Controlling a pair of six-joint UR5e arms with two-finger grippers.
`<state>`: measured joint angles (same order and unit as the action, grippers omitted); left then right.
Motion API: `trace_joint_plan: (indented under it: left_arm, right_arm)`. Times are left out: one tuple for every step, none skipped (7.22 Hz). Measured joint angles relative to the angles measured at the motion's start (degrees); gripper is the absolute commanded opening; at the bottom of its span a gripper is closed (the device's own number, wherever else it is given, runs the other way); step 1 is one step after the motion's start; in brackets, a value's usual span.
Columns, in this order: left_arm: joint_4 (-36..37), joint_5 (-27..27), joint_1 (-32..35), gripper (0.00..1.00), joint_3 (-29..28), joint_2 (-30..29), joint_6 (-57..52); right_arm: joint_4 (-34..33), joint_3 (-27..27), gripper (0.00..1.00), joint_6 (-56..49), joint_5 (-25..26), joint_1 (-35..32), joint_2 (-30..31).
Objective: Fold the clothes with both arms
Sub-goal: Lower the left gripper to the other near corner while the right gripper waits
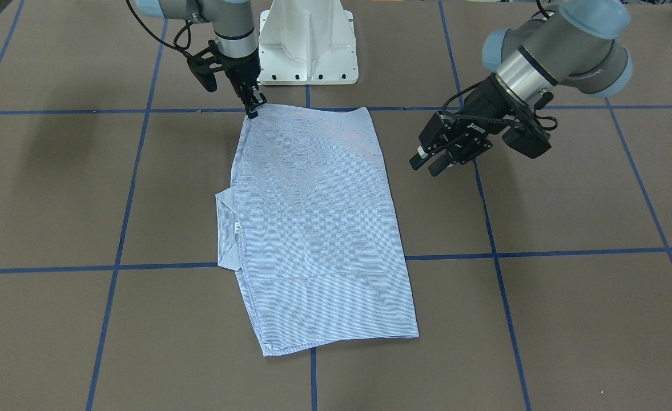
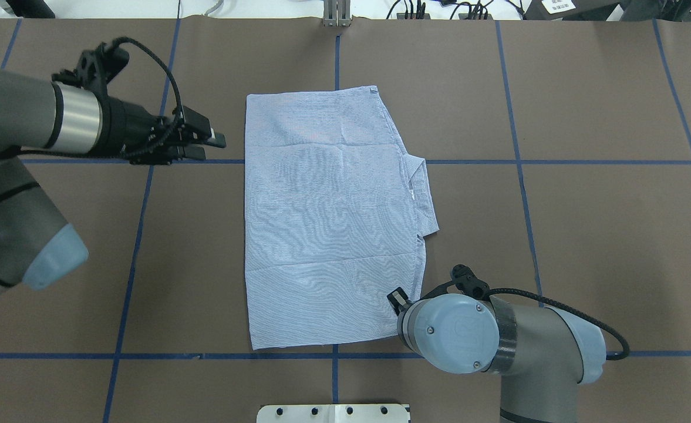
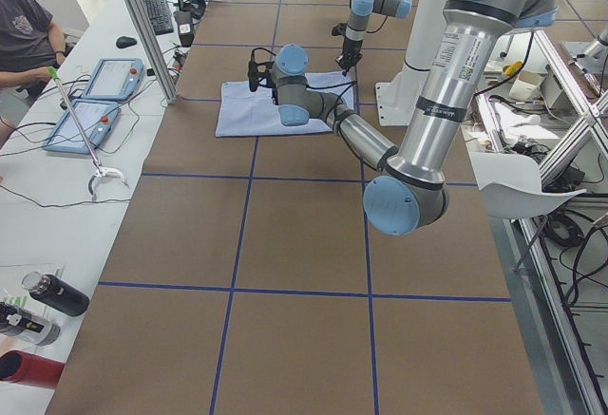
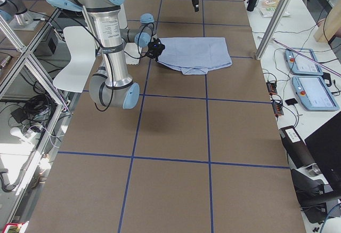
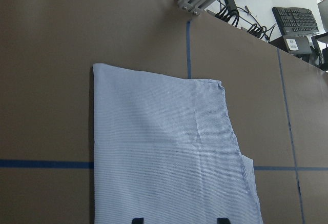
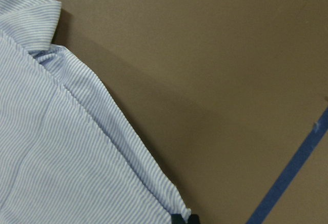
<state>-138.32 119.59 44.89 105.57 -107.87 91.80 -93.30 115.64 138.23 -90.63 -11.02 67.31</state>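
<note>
The striped shirt [image 1: 313, 228] lies folded into a flat rectangle in the middle of the table [image 2: 586, 235], its collar [image 2: 424, 200] sticking out on one long side. My right gripper [image 1: 254, 108] points down at the shirt's corner nearest the robot base. In the right wrist view its fingertips [image 6: 177, 218] are pinched together on that corner of the cloth [image 6: 61, 147]. My left gripper [image 2: 207, 147] hovers open beside the opposite long edge, apart from the cloth. Its two fingertips [image 5: 137, 220] show half open beside the shirt [image 5: 169, 157].
The white pedestal base [image 1: 307, 43] stands just behind the shirt. Blue tape lines [image 1: 113, 268] grid the brown tabletop. A metal post [image 2: 336, 14] stands at the far edge. A person [image 3: 24, 26] sits by control tablets [image 3: 90, 121] on a side desk.
</note>
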Motion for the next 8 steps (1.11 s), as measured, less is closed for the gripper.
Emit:
trace_joint_plan:
  left_arm:
    - [0.01,-3.29,-5.14,0.62,3.54,3.2,6.73]
    - [0.11,-9.71,-12.37,0.61,5.99,5.92,14.16]
    - [0.33,-18.11,-21.15,0.61,7.19,7.88,21.44]
    - [0.64,-24.56,-28.53,0.6,7.72,9.32,27.59]
    - [1.22,-29.02,-33.9,0.6,7.75,10.59,31.88]
    - [1.99,-32.01,-36.99,0.6,7.69,11.76,33.91]
    - [2.63,-33.42,-38.31,0.6,7.58,12.66,34.7]
    - [2.95,-34.11,-38.92,0.6,7.35,13.06,34.96]
  right_arm:
    - [-0.2,0.65,0.0,0.01,0.08,0.41,-0.01]
    - [-0.29,0.87,0.0,0.02,0.26,0.89,0.05]
    - [-0.34,0.87,0.0,0.02,0.56,1.47,0.14]
    - [-0.38,0.89,0.0,0.02,0.76,1.85,0.08]
    - [-0.37,0.89,0.0,0.02,0.85,2.12,0.07]
    - [-0.35,0.83,0.0,0.02,0.88,2.29,0.11]
    - [-0.37,0.78,0.0,0.02,0.89,2.33,0.15]
    - [-0.38,0.75,0.0,0.02,0.89,2.33,0.18]
